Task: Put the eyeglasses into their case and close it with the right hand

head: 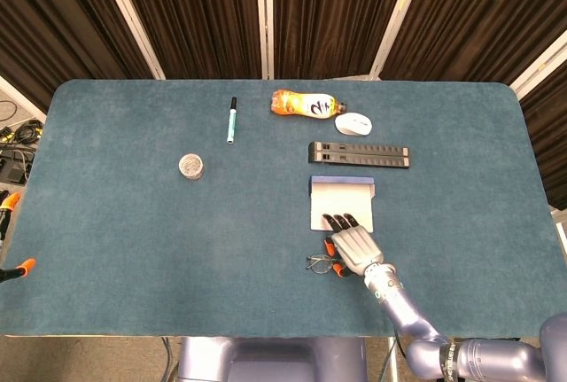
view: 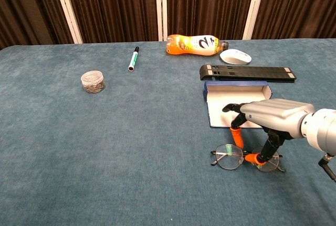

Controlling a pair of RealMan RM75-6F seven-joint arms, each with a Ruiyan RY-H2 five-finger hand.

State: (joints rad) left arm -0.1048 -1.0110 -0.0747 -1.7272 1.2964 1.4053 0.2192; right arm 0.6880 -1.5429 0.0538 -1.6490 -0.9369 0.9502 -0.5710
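A dark teal cloth-covered table (head: 133, 222) seen from above and from chest height, with dark curtains behind; the robot's right arm shows, reaching in from the near right corner, and orange-tipped fingers of the left hand show at the left edge. The right hand (head: 354, 247) hovers palm down over the near middle of the table, directly above a pair of round wire-rimmed eyeglasses (view: 247, 158) that lie flat on the cloth, lenses up; in the chest view an orange-tipped thumb reaches down to the bridge between the two lenses, and a second orange-tipped finger points down just behind the left lens; the remaining dark fingers (view: 230, 108) extend forward, slightly curled, over the near edge of the case; whether the thumb and finger have actually closed on the frame cannot be told. The eyeglass case (head: 341, 200) lies open just beyond the glasses, a pale lined tray with a blue lid wall standing up at its far side; nothing is inside it. Past the case lies a long black flat bar with slots (head: 359, 154); beyond that a white computer mouse (head: 353, 123) and, beside it, an orange drink bottle (head: 305, 104) on its side. Further left lie a green-and-black marker pen (head: 231, 120) and a small round clear jar (head: 191, 166), well apart from each other.
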